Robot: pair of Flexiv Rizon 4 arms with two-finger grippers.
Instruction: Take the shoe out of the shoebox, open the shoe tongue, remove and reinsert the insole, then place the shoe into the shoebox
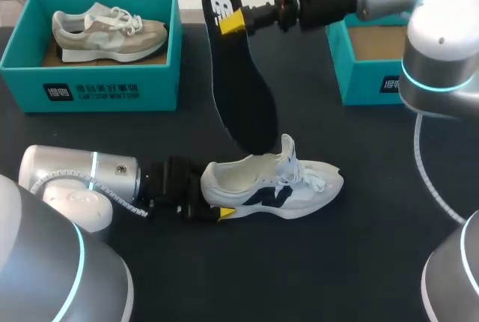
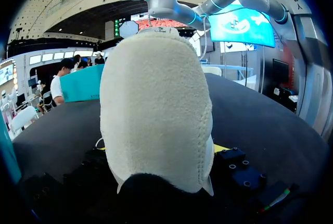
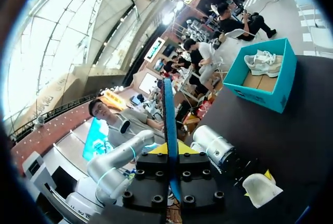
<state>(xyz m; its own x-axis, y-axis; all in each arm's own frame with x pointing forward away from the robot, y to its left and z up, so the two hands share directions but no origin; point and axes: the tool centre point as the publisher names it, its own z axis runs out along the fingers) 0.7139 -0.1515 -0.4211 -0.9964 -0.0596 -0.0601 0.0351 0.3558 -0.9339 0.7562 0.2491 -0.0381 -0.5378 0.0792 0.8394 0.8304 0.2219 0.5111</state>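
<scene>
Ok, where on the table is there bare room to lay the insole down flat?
Bare table runs along the near edge, in front of the white shoe, between both arm bases. Another patch lies between the shoe's toe and the right shoebox. Crowded: the middle, where the right gripper holds the insole over the shoe and the left gripper grips the heel.

Both arms are built of smooth, rounded silver-grey links. The left arm (image 1: 78, 176), at the lower left of the frame, wears thin cyan light rings at its joints and a small round port on its side. The right arm (image 1: 441, 30), at the upper right, has the same cyan band. A white coiled cable (image 1: 428, 176) trails beside it. Each wrist ends in black. The right gripper (image 3: 169, 149) has a housing dotted with round screw holes and yellow tips. The left gripper (image 1: 221, 210) is yellow-tipped too.
</scene>
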